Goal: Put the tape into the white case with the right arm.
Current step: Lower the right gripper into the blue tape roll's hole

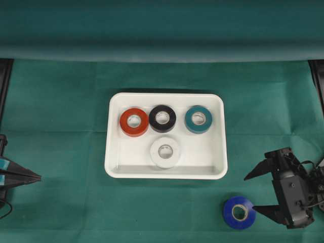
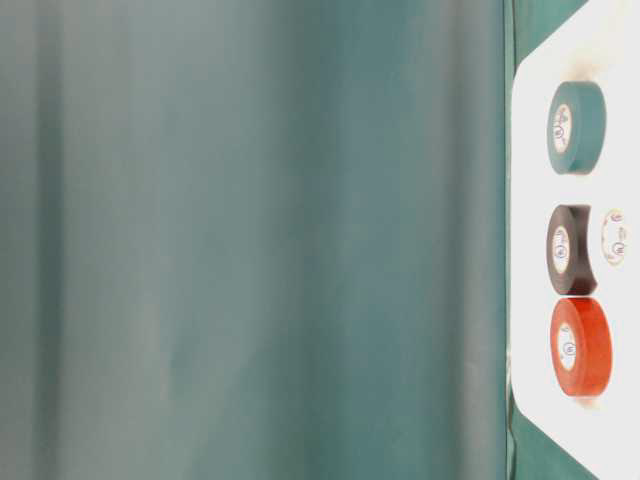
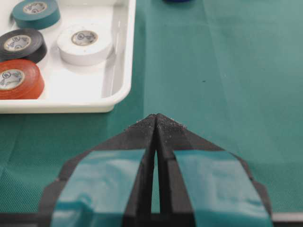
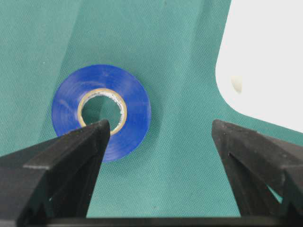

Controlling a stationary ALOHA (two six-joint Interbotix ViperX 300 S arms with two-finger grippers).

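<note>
The right claw (image 1: 257,192) stands wide open and empty at the near right of the table, with the blue tape (image 1: 239,212) lying flat on the green cloth (image 1: 61,152) just beside its near finger, outside the case (image 1: 114,167). In the right wrist view one fingertip overlaps the roll's edge while the other finger points at bare cloth, so the roll is off-centre between the jaws. If the claw drops and closes as it stands, the near finger may land on top of the roll or push it sideways, and the smooth roll could skid on the cloth or be pinched only by its rim and slip out on the lift. Farther off, the case already holds white (image 1: 165,152), red (image 1: 133,121), black (image 1: 162,118) and teal (image 1: 198,119) rolls; a careless drop could catch the rim or knock one of them. The left claw (image 1: 35,177), at the table's left edge, is closed on nothing.
</note>
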